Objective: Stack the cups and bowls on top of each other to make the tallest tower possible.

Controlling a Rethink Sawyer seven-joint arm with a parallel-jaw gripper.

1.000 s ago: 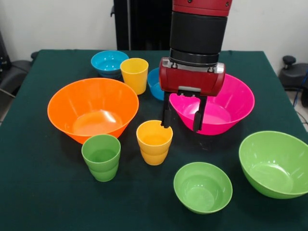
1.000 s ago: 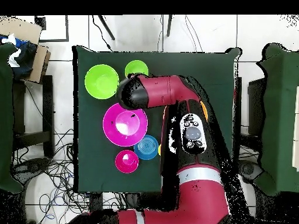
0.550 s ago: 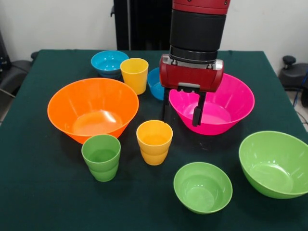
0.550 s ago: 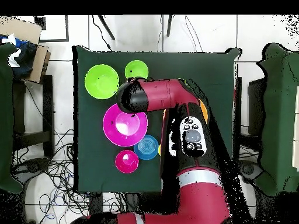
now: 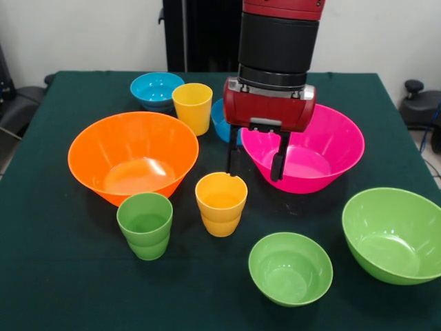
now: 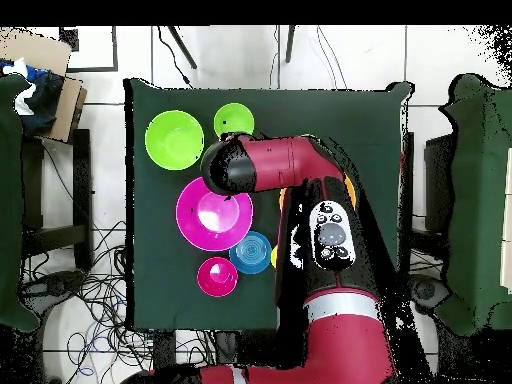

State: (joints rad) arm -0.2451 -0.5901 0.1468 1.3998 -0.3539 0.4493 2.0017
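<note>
just above orange-yellow cup (image 5: 221, 203), hand (image 5: 255, 162) spread, empty.

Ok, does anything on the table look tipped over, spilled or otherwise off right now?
Nothing stands out. Every cup and bowl sits upright, mouth up, unstacked. The gripper hangs with open jaws between the orange-yellow cup and the pink bowl, holding nothing.

Orange bowl (image 5: 133, 155), pink bowl (image 5: 324, 148), green cup (image 5: 145, 225) (dark green tablecloth (image 5: 55, 276))
</note>
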